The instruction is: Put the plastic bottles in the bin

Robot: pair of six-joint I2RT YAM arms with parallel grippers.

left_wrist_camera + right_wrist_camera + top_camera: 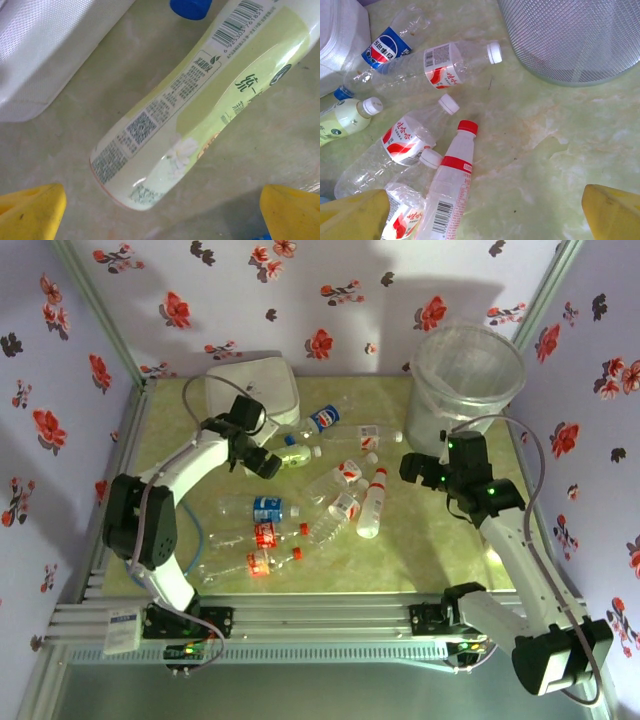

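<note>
On the pale green, marble-veined table point(450, 550), hemmed in by flower-printed walls point(350, 290): the plastic bottles point(338, 478), all lying flat in a loose scatter at mid-table between the two arms, several touching or crossing, none inside the bin point(440, 405). At the far right corner, upright, the bin: round, translucent grey-white, thick-rimmed, finely meshed in texture from the right wrist view, far wider than any bottle. At the far left, a white rounded square box point(262, 390), woven-looking surface, soft corners, just beside the nearest bottles and crowding the left arm's side. Low over a green-yellow bottle point(200, 110), the left gripper point(265, 462), yellow fingers point(30, 212) spread wide to either side of the bottle's base, not touching it. Smooth waisted body there, glossy label with barcode and printed code, a neighbouring bottle's blue cap point(189, 7) just past it, the box close on the left. Between the scatter and the bin, the right gripper point(415, 468), likewise spread wide and holding nothing, above bare tabletop. Below and left of it, a red-capped bottle point(451, 185) with a milky body, touching crumpled clear ones with red-and-white labels and white caps. Farther off, a blue-labelled bottle point(382, 50) just beside the box. Clear bottles thin-walled, dented, ribbed.
</note>
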